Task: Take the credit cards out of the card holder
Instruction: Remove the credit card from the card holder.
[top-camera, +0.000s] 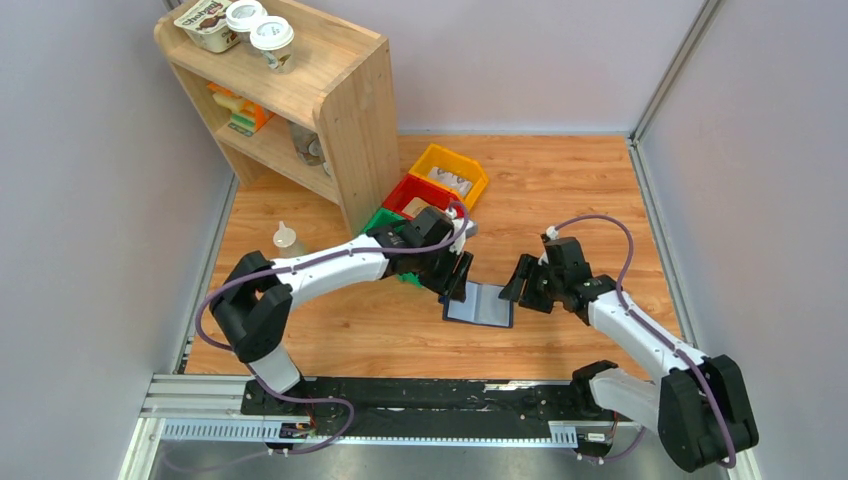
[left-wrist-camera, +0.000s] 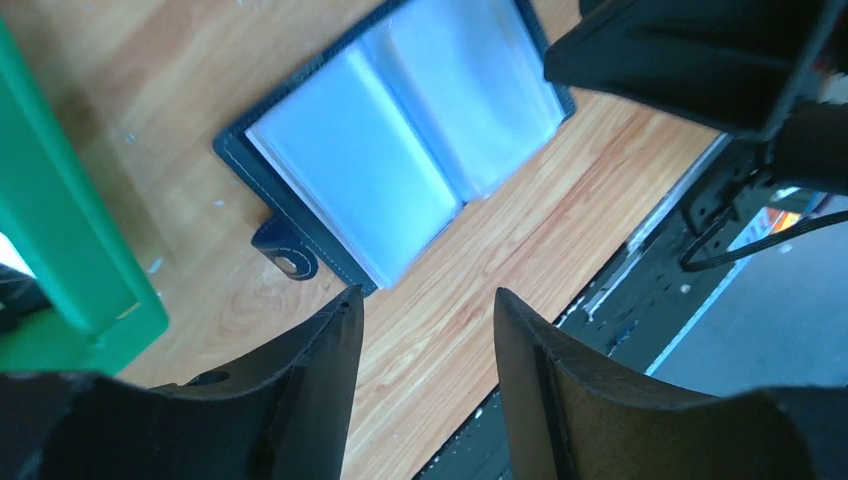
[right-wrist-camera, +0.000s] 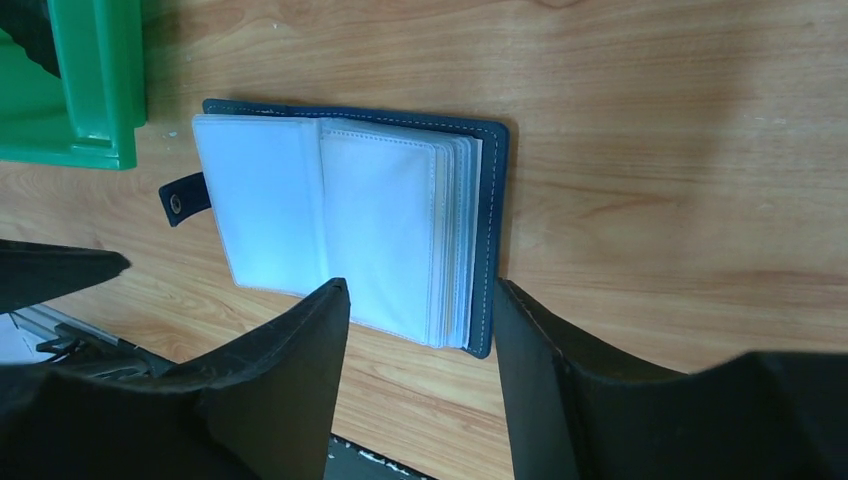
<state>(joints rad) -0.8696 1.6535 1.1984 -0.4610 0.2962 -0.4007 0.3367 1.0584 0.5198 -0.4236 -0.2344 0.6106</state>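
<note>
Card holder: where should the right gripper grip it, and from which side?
Probably the stitched navy edge of the card holder, beside the thick sleeve stack, approached from the right gripper's own side. The holder lies open and flat, and that edge is its thickest part. The strap tab sticks out on the opposite side.

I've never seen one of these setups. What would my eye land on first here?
Most likely the navy card holder, lying open at the middle of the wooden table with its clear sleeves facing up. The left end effector and right end effector flank it, both open and empty. At far left, a wooden shelf stands beside yellow, red and green bins.
</note>
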